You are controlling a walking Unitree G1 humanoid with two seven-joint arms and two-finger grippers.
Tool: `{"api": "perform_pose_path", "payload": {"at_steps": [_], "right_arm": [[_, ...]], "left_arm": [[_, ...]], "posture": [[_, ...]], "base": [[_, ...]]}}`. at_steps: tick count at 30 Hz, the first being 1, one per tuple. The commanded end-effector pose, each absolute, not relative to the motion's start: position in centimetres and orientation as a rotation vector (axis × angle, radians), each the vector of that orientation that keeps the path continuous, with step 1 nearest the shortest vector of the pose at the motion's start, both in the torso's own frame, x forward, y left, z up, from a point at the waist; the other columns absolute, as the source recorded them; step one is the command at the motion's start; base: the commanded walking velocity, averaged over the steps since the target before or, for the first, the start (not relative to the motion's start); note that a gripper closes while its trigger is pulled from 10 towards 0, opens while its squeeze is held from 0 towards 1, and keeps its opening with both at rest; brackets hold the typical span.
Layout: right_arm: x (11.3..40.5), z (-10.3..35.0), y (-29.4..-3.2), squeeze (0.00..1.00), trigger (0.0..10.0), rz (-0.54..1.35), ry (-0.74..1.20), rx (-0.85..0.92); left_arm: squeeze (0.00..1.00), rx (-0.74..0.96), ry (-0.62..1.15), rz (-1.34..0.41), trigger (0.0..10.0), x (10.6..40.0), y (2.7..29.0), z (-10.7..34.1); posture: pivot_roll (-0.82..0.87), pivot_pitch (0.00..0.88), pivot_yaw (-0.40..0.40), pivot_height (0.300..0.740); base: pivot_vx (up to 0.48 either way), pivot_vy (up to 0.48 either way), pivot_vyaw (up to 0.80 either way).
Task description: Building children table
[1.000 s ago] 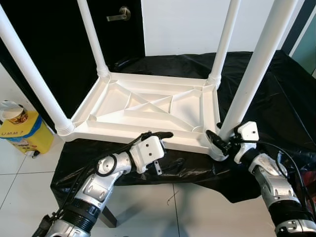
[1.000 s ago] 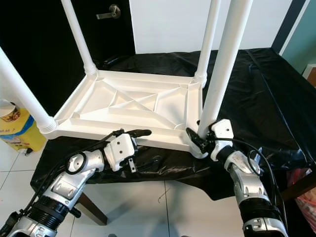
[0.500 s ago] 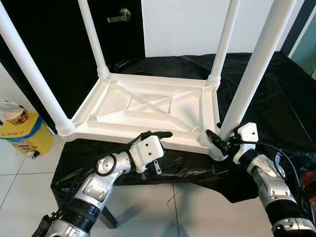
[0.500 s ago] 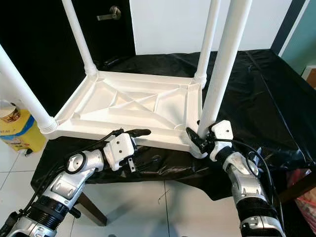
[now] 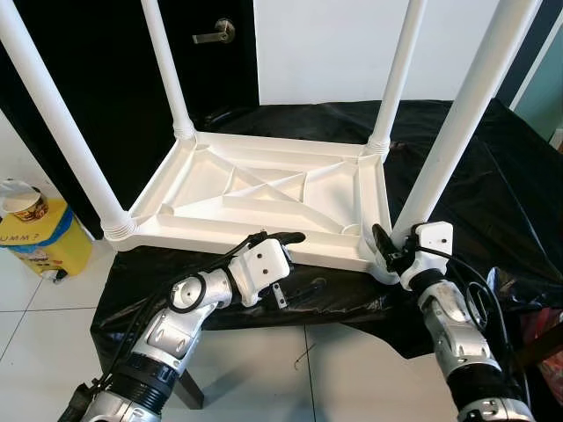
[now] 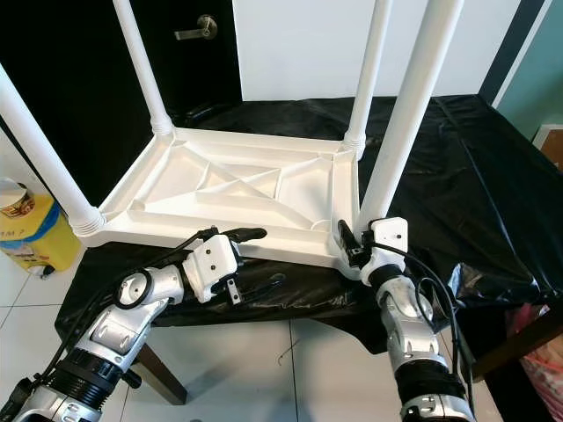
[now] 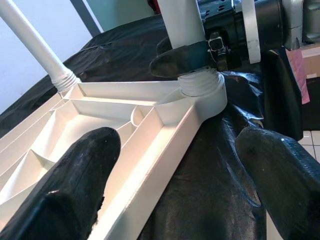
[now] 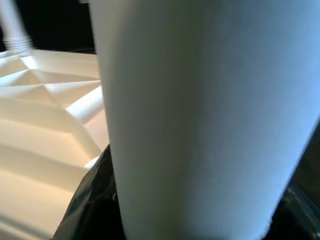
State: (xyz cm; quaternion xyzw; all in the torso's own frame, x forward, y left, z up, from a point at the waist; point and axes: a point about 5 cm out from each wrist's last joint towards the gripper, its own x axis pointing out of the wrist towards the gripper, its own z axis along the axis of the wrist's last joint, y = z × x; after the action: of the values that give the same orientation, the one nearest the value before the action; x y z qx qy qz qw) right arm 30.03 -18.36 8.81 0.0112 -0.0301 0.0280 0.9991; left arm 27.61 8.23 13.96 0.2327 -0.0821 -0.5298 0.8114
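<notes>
A white children's table top (image 5: 264, 189) lies upside down on a black-covered surface (image 5: 493, 193), with its white legs pointing up. My right gripper (image 5: 391, 249) is shut on the foot of the near right leg (image 5: 449, 132), just above its threaded socket (image 7: 202, 90). That leg (image 8: 200, 115) sits between the right fingers in the right wrist view. My left gripper (image 5: 295, 262) is open and straddles the near rim of the top. One finger (image 7: 75, 190) rests over the rim and the other finger (image 7: 280, 185) hangs outside above the black cloth.
A yellow container (image 5: 40, 242) with a cup on it stands on the tiled floor at the left. Behind the table is a black door with a lever handle (image 5: 215, 31). The black cloth's front edge hangs over the floor (image 5: 290, 369).
My right forearm has swung in to the left and closer, while its gripper stays on the leg's foot. The left gripper holds its place at the rim.
</notes>
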Motion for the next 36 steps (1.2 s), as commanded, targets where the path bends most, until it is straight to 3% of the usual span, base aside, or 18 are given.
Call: {"api": "perform_pose_path", "payload": {"at_steps": [1, 6, 9, 25, 26, 36], "right_arm": [[28.5, 5.6, -19.1, 0.0, 10.0, -0.12, 0.105, 0.079], [28.3, 5.7, -17.3, 0.0, 10.0, -0.224, 0.098, 0.146], [28.5, 6.1, -16.4, 0.0, 10.0, -0.195, 0.078, 0.144], [28.0, 7.2, -15.8, 0.0, 10.0, -0.17, 0.031, 0.154], [28.0, 7.3, -15.8, 1.0, 10.0, -0.16, 0.023, 0.146], [27.9, 8.4, -16.3, 1.0, 10.0, -0.027, -0.035, 0.102]], "left_arm": [[0.0, 0.498, -0.173, -1.087, 10.0, 27.9, 8.5, 14.0], [0.0, 0.49, -0.171, -1.088, 10.0, 27.7, 8.3, 13.8], [0.0, 0.488, -0.169, -1.095, 10.0, 27.6, 8.3, 13.8], [0.0, 0.502, -0.196, -1.127, 10.0, 27.7, 8.1, 14.1], [0.0, 0.506, -0.206, -1.128, 10.0, 27.7, 8.0, 14.2], [0.0, 0.489, -0.22, -1.147, 10.0, 27.5, 7.5, 14.3]], "posture": [[-0.07, 0.0, -0.015, 0.74], [-0.07, 0.0, -0.01, 0.74], [-0.07, 0.0, -0.007, 0.74], [-0.09, 0.0, 0.016, 0.74], [-0.09, 0.0, 0.018, 0.74], [-0.1, 0.0, 0.029, 0.74]], "base": [[0.0, 0.0, 0.0], [0.0, 0.0, 0.0], [0.0, 0.0, 0.0], [0.0, 0.0, 0.0], [0.0, 0.0, 0.0], [0.0, 0.0, 0.0]]}}
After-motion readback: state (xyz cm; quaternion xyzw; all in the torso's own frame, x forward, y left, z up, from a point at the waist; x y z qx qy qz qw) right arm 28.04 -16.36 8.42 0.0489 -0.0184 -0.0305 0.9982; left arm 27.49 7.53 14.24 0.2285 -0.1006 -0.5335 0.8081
